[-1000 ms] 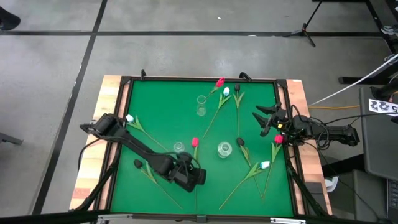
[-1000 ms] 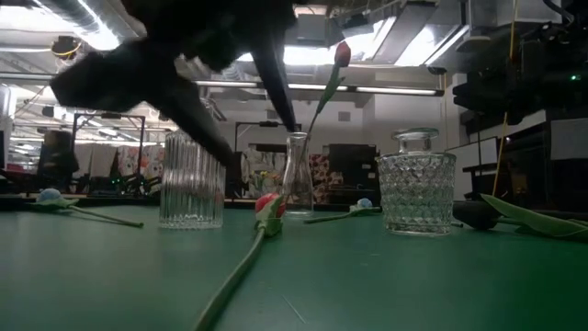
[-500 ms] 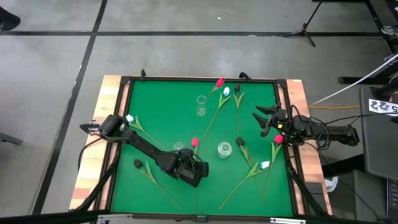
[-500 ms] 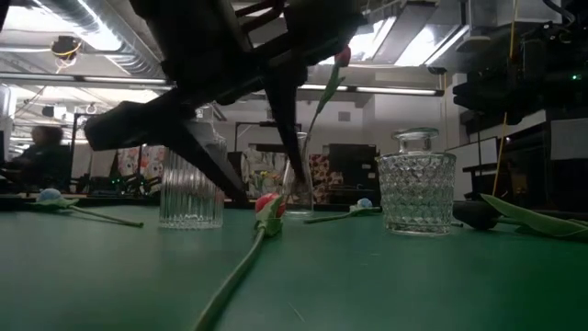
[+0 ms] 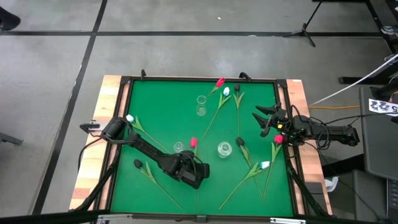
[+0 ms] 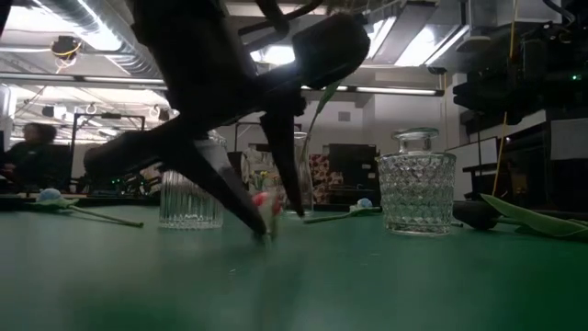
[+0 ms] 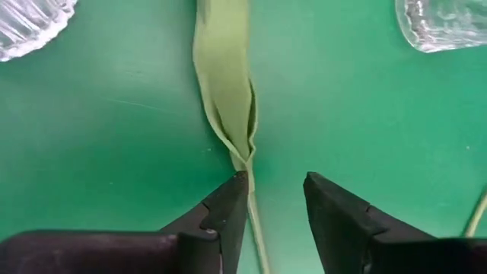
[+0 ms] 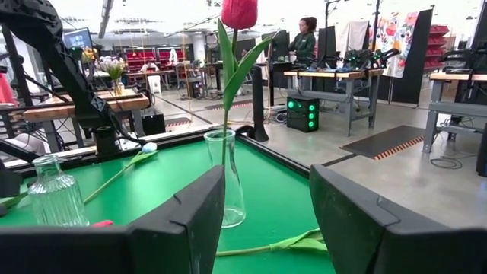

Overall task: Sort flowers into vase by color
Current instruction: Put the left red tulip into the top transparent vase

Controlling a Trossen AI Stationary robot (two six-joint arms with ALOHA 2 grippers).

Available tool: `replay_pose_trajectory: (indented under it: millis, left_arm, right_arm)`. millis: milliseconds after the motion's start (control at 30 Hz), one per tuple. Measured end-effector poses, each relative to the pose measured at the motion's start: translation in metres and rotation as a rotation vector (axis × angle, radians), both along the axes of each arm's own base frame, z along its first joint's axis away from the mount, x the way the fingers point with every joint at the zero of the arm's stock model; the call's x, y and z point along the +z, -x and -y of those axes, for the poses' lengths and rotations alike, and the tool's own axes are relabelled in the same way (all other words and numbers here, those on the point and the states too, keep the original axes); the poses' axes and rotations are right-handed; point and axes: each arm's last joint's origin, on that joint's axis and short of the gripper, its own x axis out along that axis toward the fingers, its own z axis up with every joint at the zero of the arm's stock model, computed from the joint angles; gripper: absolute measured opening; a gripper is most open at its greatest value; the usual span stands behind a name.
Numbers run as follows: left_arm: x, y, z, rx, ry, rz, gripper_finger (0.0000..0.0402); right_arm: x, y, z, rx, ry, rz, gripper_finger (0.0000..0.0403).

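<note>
Count of flowers on the green table (image 5: 161, 99): we are tallying nine tulips, three of each colour. The red ones are showing as one (image 5: 220, 81) standing in the slim vase (image 5: 201, 106), one (image 5: 194, 142) lying between the two squat vases, and one (image 5: 277, 139) at the table's right edge beside the right arm. The white ones are lying near the left edge (image 5: 130, 118), just beside the standing red head (image 5: 226, 91), and in the near right corner (image 5: 265, 165). The near-black ones (image 5: 240, 142) are lying at the far edge (image 5: 237, 87), right of the diamond-cut vase, and near the left front (image 5: 137, 164).

We are counting three glass vases: the slim one, a ribbed vase (image 5: 178, 147) and a diamond-cut vase (image 5: 224, 149) (only the slim one is holding a flower).

We are finding the left gripper (image 7: 275, 190) down at the mat near the front edge, its fingers (image 7: 228, 205) standing narrowly apart and straddling the stem (image 7: 253, 221) of the middle red tulip, just below its leaf (image 7: 224, 76). The stem is running close along one finger; nothing is clamped.

The right gripper (image 5: 264, 118) is hovering over the right edge, partly open and holding nothing.
</note>
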Motion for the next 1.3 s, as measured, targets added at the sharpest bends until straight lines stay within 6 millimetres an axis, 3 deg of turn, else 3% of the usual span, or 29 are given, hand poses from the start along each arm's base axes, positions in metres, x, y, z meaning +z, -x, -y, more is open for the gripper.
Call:
replay_pose_trajectory:
  millis: [667, 1300]
  left_arm:
    - [0.000, 0.005, 0.014, -0.017, 0.020, 0.015, 0.0004]
    - [0.007, 0.000, 0.017, -0.146, -0.012, 0.018, 0.0017]
  right_arm:
    - [0.000, 0.000, -0.001, 0.035, 0.003, 0.004, 0.0193]
    - [0.001, 0.000, -0.001, 0.034, 0.003, 0.005, 0.0193]
